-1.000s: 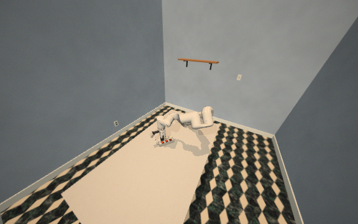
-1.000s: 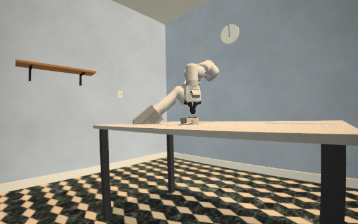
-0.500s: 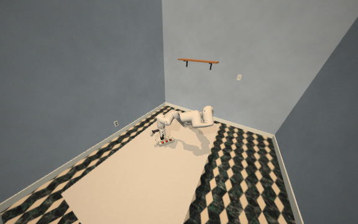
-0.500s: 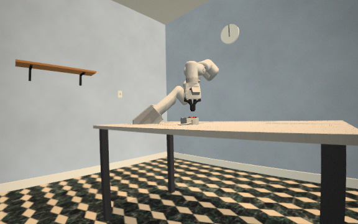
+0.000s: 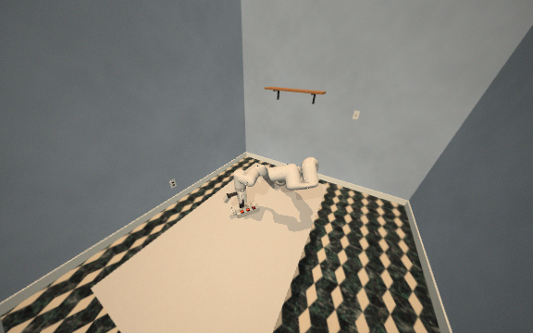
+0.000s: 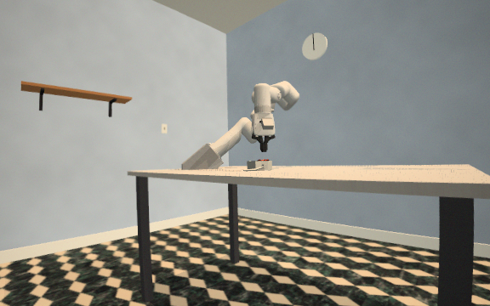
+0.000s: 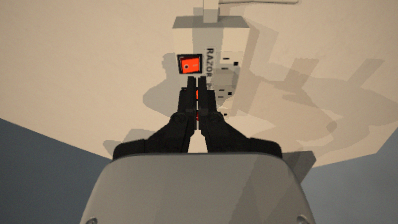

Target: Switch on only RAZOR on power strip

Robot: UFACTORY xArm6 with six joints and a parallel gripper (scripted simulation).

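Power strip (image 7: 212,55) lies flat — long axis running away from the wrist camera; claw (image 7: 198,82) clenched, empty, above it.

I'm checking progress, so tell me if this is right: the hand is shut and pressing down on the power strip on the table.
Not quite. The hand is shut, but the exterior view shows it hanging above the power strip, with a gap between them, not pressing on it. The strip does lie on the table.

A beige table (image 6: 356,174), a red switch (image 7: 189,64), a black hand (image 7: 198,90), a black-and-cream checkered floor (image 6: 270,272).
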